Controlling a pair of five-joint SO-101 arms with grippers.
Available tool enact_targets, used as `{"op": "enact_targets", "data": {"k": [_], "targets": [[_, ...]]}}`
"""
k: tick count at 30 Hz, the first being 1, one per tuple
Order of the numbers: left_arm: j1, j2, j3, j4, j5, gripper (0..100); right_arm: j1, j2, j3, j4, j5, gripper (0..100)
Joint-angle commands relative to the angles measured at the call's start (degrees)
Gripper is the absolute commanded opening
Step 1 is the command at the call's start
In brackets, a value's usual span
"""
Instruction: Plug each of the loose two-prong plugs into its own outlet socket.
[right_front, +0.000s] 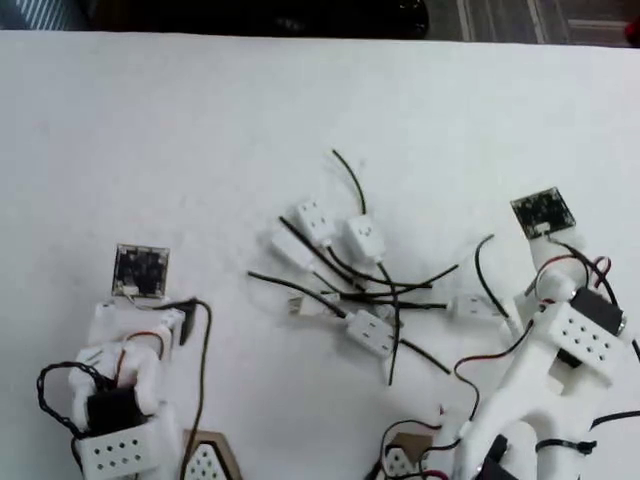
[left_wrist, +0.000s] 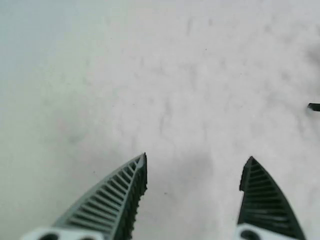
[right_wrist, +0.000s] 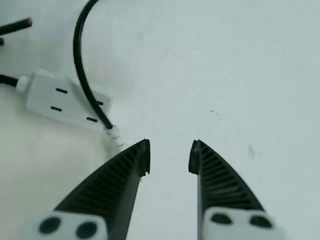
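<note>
- Sockets (right_front: 372, 335) and plugs (right_front: 303, 306) lie tangled among black cords (right_front: 390, 290) at mid-table (right_front: 150, 130).
- Left gripper (left_wrist: 197, 165) hangs released over bare table, well apart from them.
- Right gripper (right_wrist: 170, 150) is released and empty; I see one socket (right_wrist: 65, 102) just beside it.

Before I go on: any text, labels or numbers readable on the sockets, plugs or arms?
None readable.
The outlet socket near the right gripper shows plain slots, no print.
The sockets in the middle pile and the circuit board on an arm's wrist are too small to show any marking.
</note>
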Motion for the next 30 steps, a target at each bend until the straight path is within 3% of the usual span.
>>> {"op": "enact_targets", "data": {"k": [1,13,30], "targets": [[-0.4,-0.7,-0.4,-1.2,-0.6,29,0.2,0.4,-2.5,5.8,0.3,13.0],[-0.4,-0.7,-0.4,-1.2,-0.6,29,-4.3,2.0,-2.8,8.6,0.3,14.8],[-0.4,-0.7,-0.4,-1.1,-0.6,29,-0.7,31.0,-19.4,9.9,0.4,15.9]]}}
